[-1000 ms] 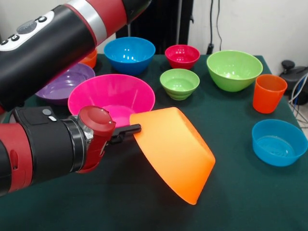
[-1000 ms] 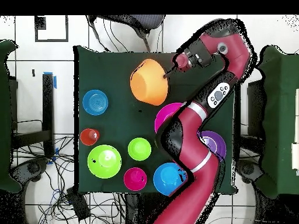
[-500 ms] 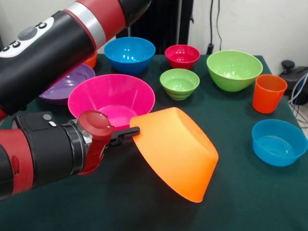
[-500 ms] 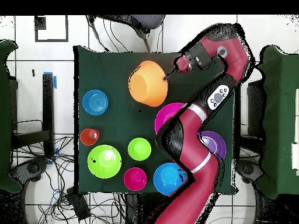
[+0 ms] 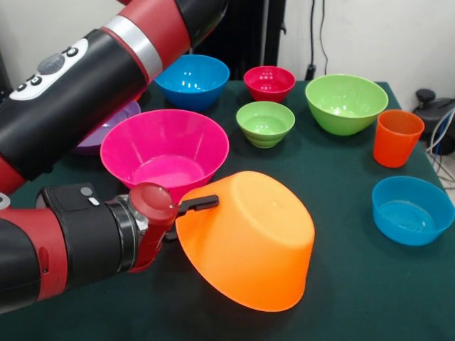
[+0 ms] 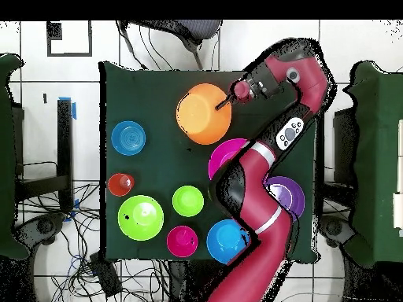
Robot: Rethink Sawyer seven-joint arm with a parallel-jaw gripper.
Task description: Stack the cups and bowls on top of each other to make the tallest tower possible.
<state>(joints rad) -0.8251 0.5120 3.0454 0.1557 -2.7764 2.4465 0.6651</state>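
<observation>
The gripper was clamped on the rim of the large orange bowl, which hung tilted, mouth down and away from the wrist, above the green table. The large pink bowl stood just behind it; the orange cup was well apart.

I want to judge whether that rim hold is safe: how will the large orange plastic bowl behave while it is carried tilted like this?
The large orange plastic bowl probably stays stiff: held only at its rim by the end effector, it shows no sag. It looks glossy, so it may slip or swing. Probably light, being thin-walled.
</observation>
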